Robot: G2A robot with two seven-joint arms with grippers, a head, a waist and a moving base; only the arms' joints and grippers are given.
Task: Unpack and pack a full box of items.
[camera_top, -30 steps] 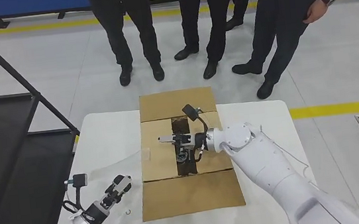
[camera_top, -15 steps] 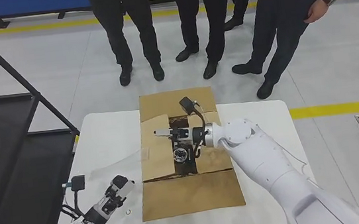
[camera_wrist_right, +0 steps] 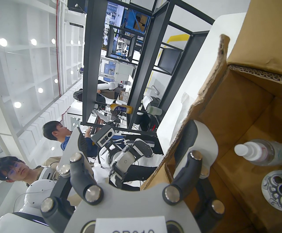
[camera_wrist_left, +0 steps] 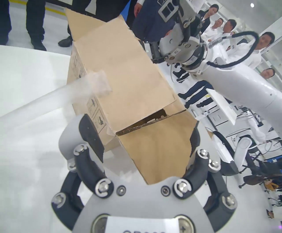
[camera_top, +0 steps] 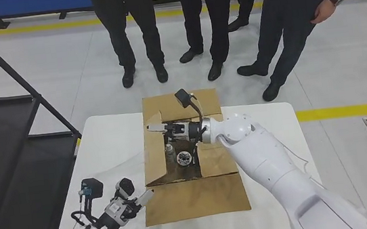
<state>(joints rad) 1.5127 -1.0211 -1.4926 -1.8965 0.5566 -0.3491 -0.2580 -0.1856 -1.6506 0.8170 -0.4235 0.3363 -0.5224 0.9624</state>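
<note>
Big brown cardboard box [camera_wrist_left: 76,66] sits mid white table [camera_top: 109,147], open side up. It has 4 flaps. Far flap [camera_top: 180,105] and near flap [camera_top: 195,200] lie flat out, so the box's long way runs from robot's side to far side. R-side flap [camera_top: 217,162] is folded in over the top. L-side flap [camera_top: 153,160] stands tilted up.

Inside I count 2 things: 1 clear bottle w/ white cap [camera_wrist_right: 257,152] and 1 round white thing w/ dark blue pattern [camera_wrist_right: 273,189], just beside it.

Right gripper [camera_top: 152,127] is at the L-side flap's top edge, spread wide, w/ one finger [camera_wrist_right: 193,136] on the flap's inner side.

Left gripper [camera_wrist_left: 141,136] is at the near flap's corner, also spread wide. The flap shows between its fingers; can't tell if it touches.

1 see-through plastic piece [camera_wrist_left: 66,94] lies by the box's L side.
</note>
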